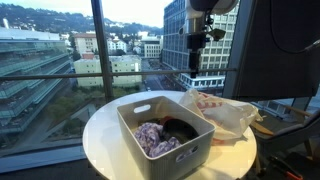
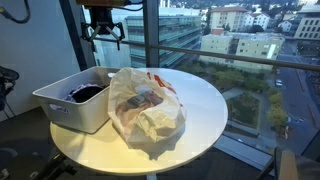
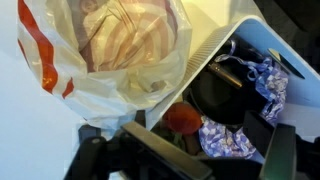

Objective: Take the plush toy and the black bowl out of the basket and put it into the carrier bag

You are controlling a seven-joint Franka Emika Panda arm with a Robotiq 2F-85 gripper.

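**Layout.** The basket (image 1: 130, 128) stands near the middle of the round table (image 1: 100, 140). The carrier bag (image 1: 228, 112) lies slumped just beside one of its long walls. This keeps the transfer short: an item lifted from the basket only has to clear that wall to reach the bag. Whether the bag's mouth faces the basket cannot be told.

**Contents.** The black bowl (image 1: 181, 128) rests on the basket floor, on the side toward the bag. The plush toy (image 1: 155, 139), a soft mauve-and-white bundle, lies against it. Neither item has been taken out yet. In the wrist view a small red object (image 3: 182, 118) shows beside the bowl; what it is cannot be told.

**Gripper.** The gripper (image 1: 200, 42) points downward. Its jaws are spread to their full width. Nothing sits between them, and they touch neither the basket, its contents nor the bag. This reads as an approach position ahead of a first descent into the basket.
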